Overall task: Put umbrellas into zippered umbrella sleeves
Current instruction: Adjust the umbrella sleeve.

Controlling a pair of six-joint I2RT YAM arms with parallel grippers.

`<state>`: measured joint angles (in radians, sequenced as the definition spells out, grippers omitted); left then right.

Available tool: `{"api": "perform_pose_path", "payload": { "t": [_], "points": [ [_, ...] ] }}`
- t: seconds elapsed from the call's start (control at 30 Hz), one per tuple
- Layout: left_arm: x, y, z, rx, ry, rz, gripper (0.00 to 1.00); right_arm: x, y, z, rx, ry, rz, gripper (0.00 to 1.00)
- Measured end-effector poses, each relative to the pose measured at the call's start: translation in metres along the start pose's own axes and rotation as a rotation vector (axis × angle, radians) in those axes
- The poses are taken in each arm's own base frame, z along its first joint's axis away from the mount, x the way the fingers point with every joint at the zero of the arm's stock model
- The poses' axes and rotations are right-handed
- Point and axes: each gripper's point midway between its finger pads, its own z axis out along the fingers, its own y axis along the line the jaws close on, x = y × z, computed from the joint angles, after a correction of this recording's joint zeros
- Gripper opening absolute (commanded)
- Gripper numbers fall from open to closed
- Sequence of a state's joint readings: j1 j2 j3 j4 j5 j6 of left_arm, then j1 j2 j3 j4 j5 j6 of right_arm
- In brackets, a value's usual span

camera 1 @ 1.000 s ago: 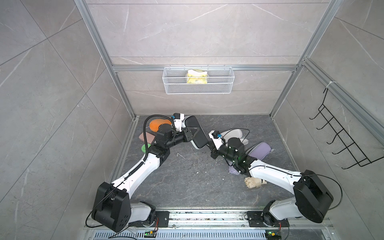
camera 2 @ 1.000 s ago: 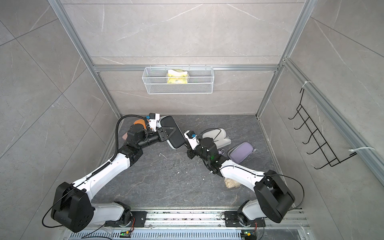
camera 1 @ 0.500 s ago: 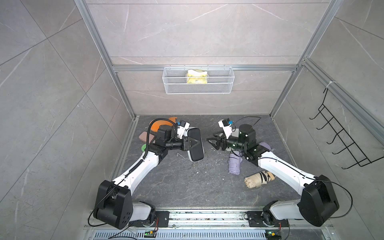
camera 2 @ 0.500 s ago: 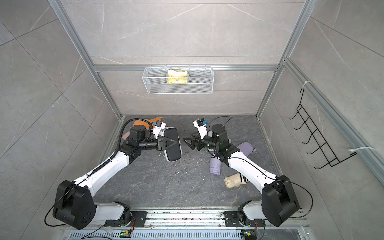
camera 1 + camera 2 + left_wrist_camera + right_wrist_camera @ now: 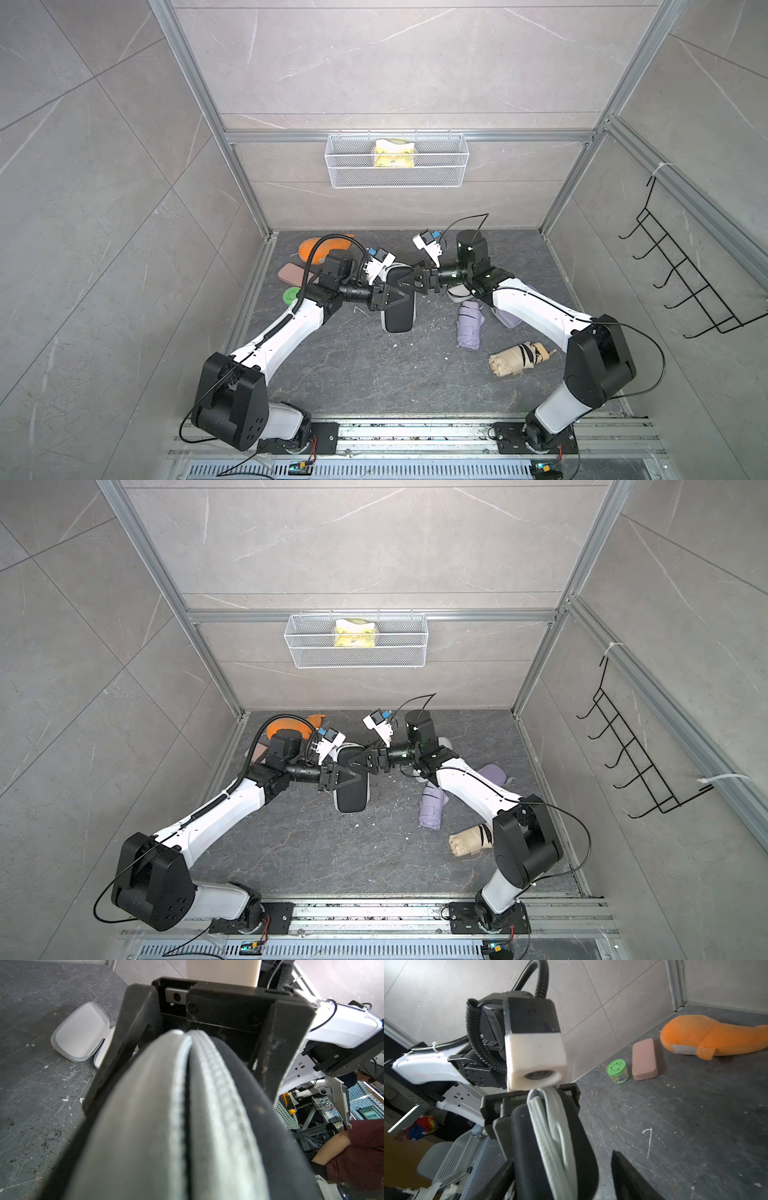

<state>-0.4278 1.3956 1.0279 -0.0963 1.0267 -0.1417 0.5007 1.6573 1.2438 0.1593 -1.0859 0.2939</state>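
Observation:
The black sleeve (image 5: 399, 316) (image 5: 351, 798) hangs on edge above the middle of the floor, with my left gripper (image 5: 394, 297) (image 5: 350, 777) shut on it. Its grey zip edges (image 5: 187, 1105) lie almost together, with a thin gap. My right gripper (image 5: 405, 286) (image 5: 562, 1163) is open and straddles the sleeve's other side; one finger (image 5: 629, 1176) stands off it. On the floor at right lie the lavender umbrella (image 5: 469, 328) (image 5: 432, 812) and the beige umbrella (image 5: 515, 359) (image 5: 469, 841). The cream sleeve (image 5: 81, 1041) lies open, and the lavender sleeve (image 5: 492, 773) is partly behind the right arm.
At the back left lie an orange plush whale (image 5: 320, 251) (image 5: 706, 1036), a pink oblong case (image 5: 293, 273) (image 5: 644, 1059) and a green-lidded jar (image 5: 292, 296) (image 5: 617, 1070). A wire basket (image 5: 397, 162) hangs on the back wall, a black hook rack (image 5: 685, 282) on the right wall.
My right gripper let go, pulled back to the right and opened, then came left again round the black sleeve. My left arm brought the sleeve forward and turned it.

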Motion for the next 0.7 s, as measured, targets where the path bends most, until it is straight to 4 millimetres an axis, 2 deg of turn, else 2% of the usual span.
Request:
{"api": "perform_pose_path", "payload": {
  "t": [0.13, 0.17, 0.23, 0.27, 0.37, 0.47, 0.57, 0.7],
  "points": [
    [-0.001, 0.0, 0.002, 0.001, 0.021, 0.018, 0.44, -0.001, 0.007, 0.002, -0.072, 0.013, 0.005, 0.25],
    [-0.004, -0.001, 0.001, -0.003, 0.019, 0.026, 0.53, -0.003, 0.008, 0.001, -0.083, 0.008, -0.005, 0.21],
    [-0.012, 0.0, -0.001, -0.021, 0.0, 0.033, 0.78, -0.008, 0.007, 0.001, -0.083, -0.008, -0.008, 0.14],
    [-0.016, 0.001, -0.003, -0.032, -0.014, 0.028, 0.85, -0.011, 0.006, 0.001, -0.082, -0.019, 0.0, 0.12],
    [-0.025, 0.007, -0.016, -0.077, -0.089, -0.019, 0.88, -0.02, -0.002, -0.002, -0.062, -0.072, 0.031, 0.09],
    [-0.026, 0.027, -0.039, -0.186, -0.232, -0.095, 0.9, -0.03, -0.015, -0.008, -0.011, -0.148, 0.084, 0.07],
    [-0.011, 0.051, -0.057, -0.301, -0.374, -0.21, 0.92, -0.036, -0.034, -0.015, 0.081, -0.246, 0.161, 0.05],
    [0.014, 0.076, -0.061, -0.381, -0.513, -0.363, 0.93, -0.03, -0.06, -0.025, 0.196, -0.356, 0.313, 0.04]
  ]
}}
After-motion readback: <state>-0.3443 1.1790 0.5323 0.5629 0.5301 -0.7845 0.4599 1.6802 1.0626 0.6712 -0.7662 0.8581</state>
